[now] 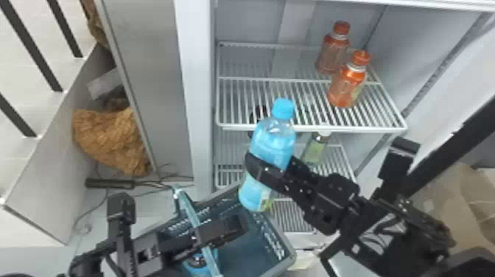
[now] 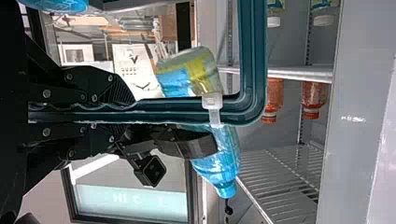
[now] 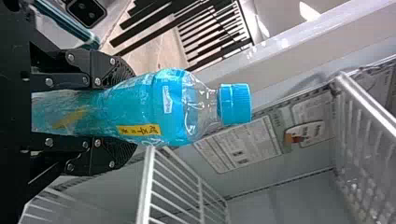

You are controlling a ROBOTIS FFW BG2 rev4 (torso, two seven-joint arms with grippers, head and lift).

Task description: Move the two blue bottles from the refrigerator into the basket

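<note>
In the head view my right gripper [image 1: 271, 167] is shut around the middle of a blue bottle [image 1: 274, 141], tilted with its cap up, over the basket's [image 1: 287, 263] edge nearest the refrigerator. The right wrist view shows the right gripper [image 3: 127, 112] with the blue bottle [image 3: 173, 107] between its fingers. My left gripper [image 1: 230, 230] is over the basket in the head view; in the left wrist view the left gripper [image 2: 130, 111] is clamped on the basket's handle. Another blue bottle [image 1: 200, 263] lies in the basket, partly hidden by the left arm and handle.
Two orange bottles [image 1: 332, 51] [image 1: 346, 86] stand on the refrigerator's upper wire shelf [image 1: 254, 103]. A greenish bottle [image 1: 315, 149] is on a lower shelf. The basket's handle [image 1: 195, 217] crosses above it. Left of the refrigerator are a grey panel [image 1: 151, 81] and cables [image 1: 110, 183].
</note>
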